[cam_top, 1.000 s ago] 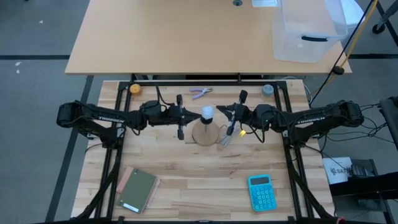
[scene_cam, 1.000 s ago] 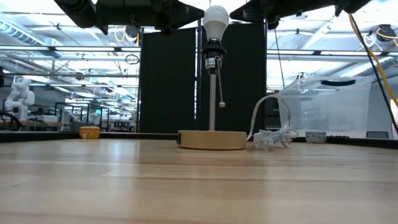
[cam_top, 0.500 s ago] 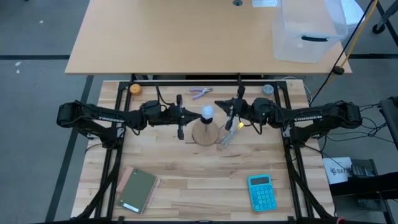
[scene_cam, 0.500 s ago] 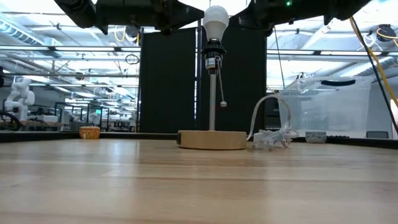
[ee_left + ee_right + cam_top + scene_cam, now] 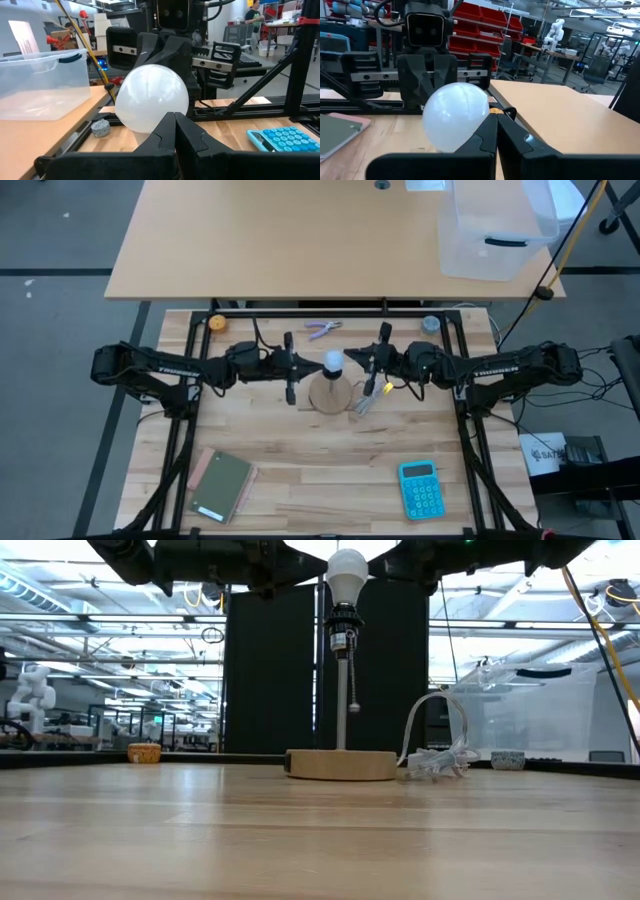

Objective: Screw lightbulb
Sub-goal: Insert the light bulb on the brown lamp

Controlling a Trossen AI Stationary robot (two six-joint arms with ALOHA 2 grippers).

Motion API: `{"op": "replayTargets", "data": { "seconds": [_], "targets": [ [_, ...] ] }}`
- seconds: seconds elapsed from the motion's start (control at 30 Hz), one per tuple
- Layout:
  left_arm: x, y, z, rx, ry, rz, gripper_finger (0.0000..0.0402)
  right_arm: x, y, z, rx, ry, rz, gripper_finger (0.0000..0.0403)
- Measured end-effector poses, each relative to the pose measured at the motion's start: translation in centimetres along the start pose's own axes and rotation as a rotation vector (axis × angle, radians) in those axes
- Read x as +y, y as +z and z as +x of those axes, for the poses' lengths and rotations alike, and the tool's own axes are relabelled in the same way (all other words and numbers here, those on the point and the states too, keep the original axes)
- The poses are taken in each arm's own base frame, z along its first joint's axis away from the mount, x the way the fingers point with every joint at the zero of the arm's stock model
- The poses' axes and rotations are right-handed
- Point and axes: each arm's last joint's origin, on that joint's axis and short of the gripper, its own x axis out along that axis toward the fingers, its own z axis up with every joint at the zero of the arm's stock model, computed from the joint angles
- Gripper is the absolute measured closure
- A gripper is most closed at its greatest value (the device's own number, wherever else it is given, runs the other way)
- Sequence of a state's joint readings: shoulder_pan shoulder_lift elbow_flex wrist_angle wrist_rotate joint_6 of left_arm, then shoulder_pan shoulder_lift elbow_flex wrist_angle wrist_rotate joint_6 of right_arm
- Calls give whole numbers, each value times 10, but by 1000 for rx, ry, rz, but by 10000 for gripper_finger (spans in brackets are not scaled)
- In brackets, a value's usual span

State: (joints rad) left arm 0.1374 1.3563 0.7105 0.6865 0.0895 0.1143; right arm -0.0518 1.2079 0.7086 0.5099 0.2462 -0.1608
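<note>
The right gripper (image 5: 352,360) swings back level beside the lightbulb (image 5: 333,361), which sits upright in the lamp socket (image 5: 345,619) mid-desk. Both sets of fingers are closed on nothing; the left gripper (image 5: 312,362) waits opposite. The bulb looks seated, maybe one more turn.

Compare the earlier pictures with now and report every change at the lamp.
The right gripper swung on its wrist beside the whitish rounded lightbulb: it was turned away from the bulb half a second ago and now is back beside it, fingers shut. Nothing was taken hold of or released. The left gripper stayed shut on the bulb's other side. The bulb stayed seated in the black socket on the round wooden base.
</note>
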Motion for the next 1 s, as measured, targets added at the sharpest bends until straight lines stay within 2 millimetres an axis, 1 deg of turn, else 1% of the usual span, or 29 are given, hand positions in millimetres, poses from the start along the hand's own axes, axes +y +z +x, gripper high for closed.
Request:
{"op": "replayTargets", "data": {
  "seconds": [0.4,0.5,0.87,1.0],
  "targets": [
    [9,-2,-1,22,64,-4,402,6,-1,-2,16,32,14,403],
    [13,-4,-1,33,102,-12,402,12,-2,-2,23,83,10,403],
    [22,-6,-2,46,149,-32,401,25,-1,-6,32,121,-5,403],
    [25,-1,-5,29,165,-32,402,33,0,-9,28,148,-35,403]
  ]
}}
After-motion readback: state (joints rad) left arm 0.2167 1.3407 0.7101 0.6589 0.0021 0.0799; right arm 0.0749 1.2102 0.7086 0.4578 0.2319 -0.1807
